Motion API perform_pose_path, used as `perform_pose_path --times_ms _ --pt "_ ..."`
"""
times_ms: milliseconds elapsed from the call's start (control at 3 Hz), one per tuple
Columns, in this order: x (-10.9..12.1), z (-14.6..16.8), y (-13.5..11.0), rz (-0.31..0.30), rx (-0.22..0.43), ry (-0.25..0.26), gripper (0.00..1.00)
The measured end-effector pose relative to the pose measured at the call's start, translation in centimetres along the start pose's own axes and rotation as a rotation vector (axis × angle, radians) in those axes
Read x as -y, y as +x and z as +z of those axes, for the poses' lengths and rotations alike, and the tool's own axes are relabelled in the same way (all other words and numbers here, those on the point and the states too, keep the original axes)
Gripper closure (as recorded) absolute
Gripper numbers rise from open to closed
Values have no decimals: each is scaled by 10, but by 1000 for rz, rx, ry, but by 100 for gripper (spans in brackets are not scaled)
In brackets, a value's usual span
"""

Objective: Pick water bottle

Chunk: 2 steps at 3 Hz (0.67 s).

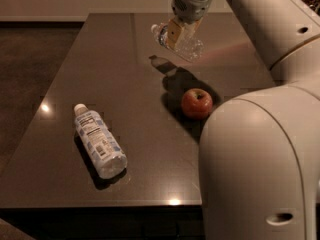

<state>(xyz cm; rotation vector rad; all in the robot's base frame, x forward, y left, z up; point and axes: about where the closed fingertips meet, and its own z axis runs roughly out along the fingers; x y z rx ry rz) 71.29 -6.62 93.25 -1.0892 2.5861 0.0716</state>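
The right side of the view is filled by the robot arm (255,164), whose broad white casing is cut off by the lower and right edges and by which the near right corner of the table (115,69) is hidden. The table is seen as a dark, glossy brown slab running from the near edge to a pale wall at the back; its far right part is covered by the upper arm link, which is cut off at the top edge. On the near left of the tabletop a larger bottle (99,140) with a white cap and a white-blue printed label is laid on its side, cap toward the back; the print on it cannot be read. A red apple (196,103) is set near the middle right, just beside the arm casing, and its lower right edge is partly lost in shadow. Above and behind the apple, the gripper (176,34) is hung from the wrist at the top of the view. Its jaws are closed on the water bottle (193,48), which is gripped about its middle and held tilted, clear of the tabletop, with its shadow thrown on the surface below. Only one yellowish finger (173,30) can be made out across the clear crinkled plastic; the other is hidden behind the bottle.
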Motion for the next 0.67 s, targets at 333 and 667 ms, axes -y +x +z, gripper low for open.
perform_pose_path --times_ms 333,667 --pt "-20 -57 -19 -66 101 -11 100" --pt "-20 -57 -19 -66 101 -11 100"
